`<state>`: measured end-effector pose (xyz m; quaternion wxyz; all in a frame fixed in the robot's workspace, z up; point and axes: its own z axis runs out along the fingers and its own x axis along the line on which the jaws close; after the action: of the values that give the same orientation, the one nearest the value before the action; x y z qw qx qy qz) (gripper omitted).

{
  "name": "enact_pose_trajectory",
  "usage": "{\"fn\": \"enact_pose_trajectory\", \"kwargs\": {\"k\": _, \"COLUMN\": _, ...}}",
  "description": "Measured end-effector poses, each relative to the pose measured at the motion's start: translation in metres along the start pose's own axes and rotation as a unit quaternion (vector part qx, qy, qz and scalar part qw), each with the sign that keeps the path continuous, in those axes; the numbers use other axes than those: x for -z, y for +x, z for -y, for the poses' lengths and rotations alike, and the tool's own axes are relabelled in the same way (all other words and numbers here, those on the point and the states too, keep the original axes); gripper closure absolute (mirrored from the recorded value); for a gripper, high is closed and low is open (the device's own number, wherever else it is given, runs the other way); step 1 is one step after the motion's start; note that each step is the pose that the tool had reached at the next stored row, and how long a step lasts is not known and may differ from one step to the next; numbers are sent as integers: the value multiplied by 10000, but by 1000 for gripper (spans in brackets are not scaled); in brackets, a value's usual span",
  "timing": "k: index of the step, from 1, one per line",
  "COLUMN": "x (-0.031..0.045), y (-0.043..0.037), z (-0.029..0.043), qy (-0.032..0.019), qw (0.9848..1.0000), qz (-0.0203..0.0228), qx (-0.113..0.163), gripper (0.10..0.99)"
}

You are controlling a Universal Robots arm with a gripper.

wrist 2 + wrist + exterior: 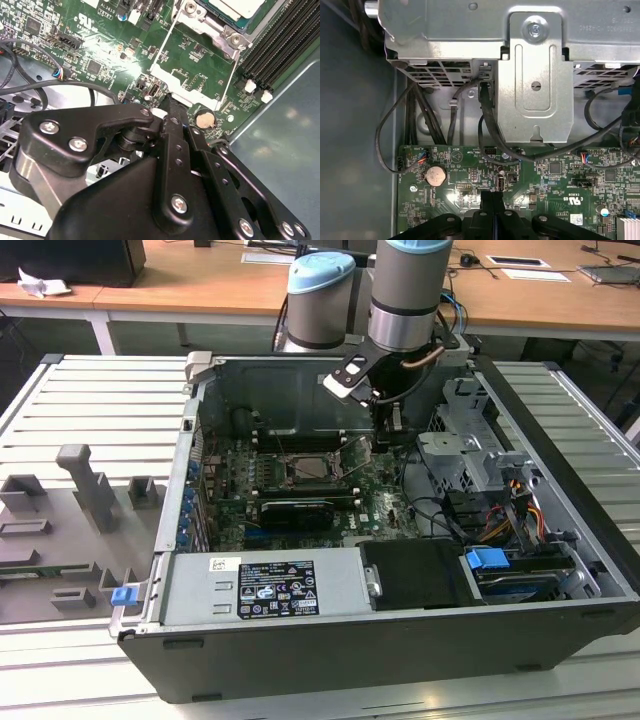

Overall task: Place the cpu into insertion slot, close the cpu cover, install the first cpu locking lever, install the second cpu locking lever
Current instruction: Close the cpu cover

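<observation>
The cpu [235, 7] lies pale and flat in the insertion slot [222, 35], which the exterior view shows mid-board [312, 468]. The cpu cover [190, 95], a thin silver frame, stands swung open off the slot, green board showing through its window. In the exterior view the cover [357, 454] rises at the slot's right edge. My gripper [171, 102] is shut, its black fingertips right at the cover's free edge, with nothing seen between them. It hangs low over the board beside the slot [388, 432], and its shut tips [492, 197] point at the board.
Black memory slots [280, 45] run beside the socket. A coin battery [436, 176] sits close to the fingertips. A metal drive cage [535, 75] and black cables [487, 125] stand beyond the board edge. The power supply [265, 585] fills the case front.
</observation>
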<state>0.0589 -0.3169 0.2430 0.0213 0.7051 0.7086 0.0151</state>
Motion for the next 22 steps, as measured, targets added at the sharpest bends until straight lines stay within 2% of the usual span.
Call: {"fn": "enact_pose_trajectory", "kwargs": {"k": 22, "x": 1, "y": 0, "z": 30, "qy": 0, "qw": 10000, "qz": 0, "qx": 0, "gripper": 980}}
